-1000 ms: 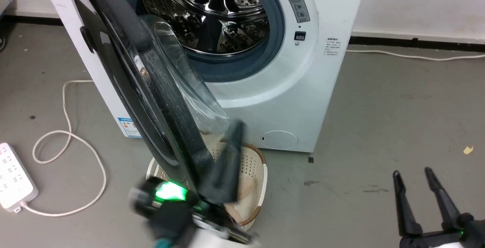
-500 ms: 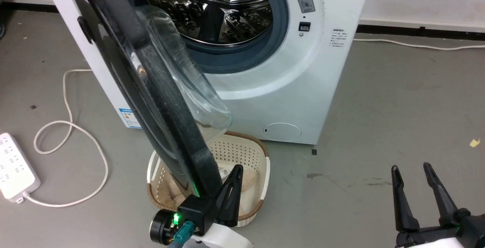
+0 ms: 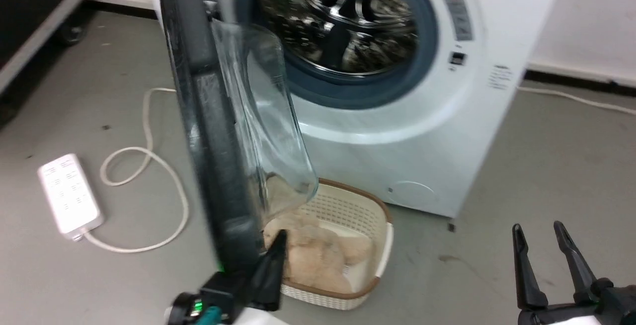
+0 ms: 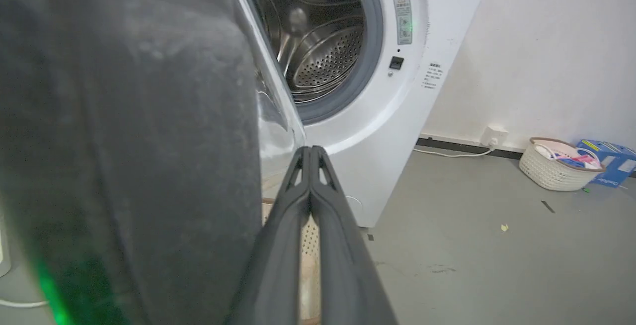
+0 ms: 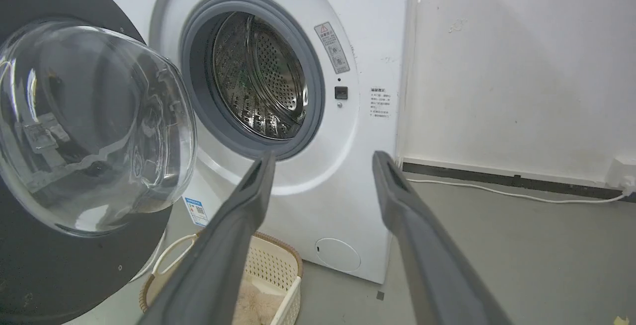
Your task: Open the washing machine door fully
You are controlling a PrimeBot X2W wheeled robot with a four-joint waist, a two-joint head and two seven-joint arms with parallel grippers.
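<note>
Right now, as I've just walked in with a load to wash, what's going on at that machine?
The robot is opening the washing machine door. Its left claw, shut on nothing, is by the door's lower edge on the glass side; contact is unclear. The door stands swung well out, drum exposed. The right claw is open and idle to one side. A basket with a beige plush toy sits on the floor below the door.
</note>
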